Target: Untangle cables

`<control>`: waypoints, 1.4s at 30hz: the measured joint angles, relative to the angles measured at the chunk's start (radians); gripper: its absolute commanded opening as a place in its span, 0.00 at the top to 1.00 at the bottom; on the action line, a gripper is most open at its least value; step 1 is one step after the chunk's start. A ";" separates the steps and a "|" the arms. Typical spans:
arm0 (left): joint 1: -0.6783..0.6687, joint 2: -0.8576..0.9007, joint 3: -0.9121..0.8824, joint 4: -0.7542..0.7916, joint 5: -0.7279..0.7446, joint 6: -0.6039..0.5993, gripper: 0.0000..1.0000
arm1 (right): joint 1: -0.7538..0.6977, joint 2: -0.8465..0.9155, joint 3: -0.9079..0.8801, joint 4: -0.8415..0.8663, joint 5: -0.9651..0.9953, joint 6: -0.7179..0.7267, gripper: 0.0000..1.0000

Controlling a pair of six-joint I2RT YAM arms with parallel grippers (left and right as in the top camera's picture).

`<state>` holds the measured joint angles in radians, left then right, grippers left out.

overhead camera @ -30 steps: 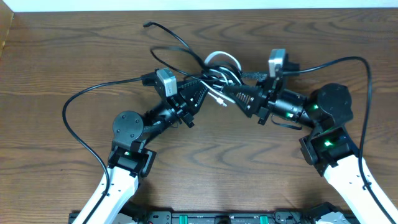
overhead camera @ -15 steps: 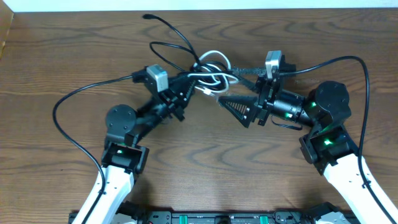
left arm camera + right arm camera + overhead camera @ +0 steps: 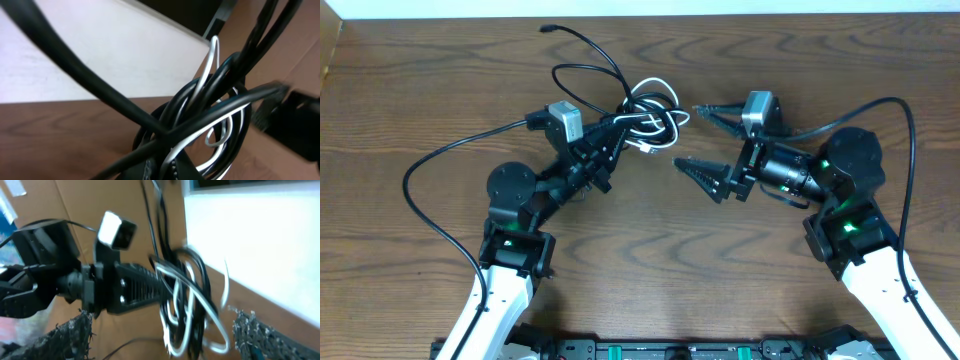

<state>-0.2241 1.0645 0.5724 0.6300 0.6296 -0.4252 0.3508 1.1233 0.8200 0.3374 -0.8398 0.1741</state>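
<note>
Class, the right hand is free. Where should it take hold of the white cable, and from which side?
Probably the white cable at its outer loop, which bulges out of the tangle toward the open right hand. Come in from the right, with one finger through the loop, clear of the left hand, which is shut on the tangle.

One left gripper, one right gripper, one white cable, several black cables.
</note>
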 measured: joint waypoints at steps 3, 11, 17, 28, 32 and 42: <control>0.000 0.000 0.000 -0.026 0.000 0.025 0.93 | 0.000 0.000 0.000 0.072 0.003 -0.053 0.14; -0.010 0.000 0.000 -0.027 0.012 0.042 0.92 | 0.019 0.000 0.000 0.069 0.004 -0.320 0.21; -0.064 0.000 0.000 -0.028 0.026 0.076 0.93 | 0.060 0.000 0.000 0.033 0.001 -0.531 0.39; -0.068 0.000 0.000 -0.028 0.026 0.120 0.93 | 0.073 0.000 0.000 -0.014 -0.002 -0.638 0.61; -0.068 0.000 0.000 -0.028 0.026 0.121 0.92 | 0.073 0.000 0.000 -0.020 -0.001 -0.640 0.58; -0.068 0.000 0.000 -0.018 0.081 0.162 0.92 | 0.073 0.016 0.000 -0.029 0.010 -0.647 0.57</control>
<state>-0.2920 1.0645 0.5720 0.6125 0.7105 -0.2634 0.4240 1.1389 0.8200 0.3084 -0.8295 -0.4728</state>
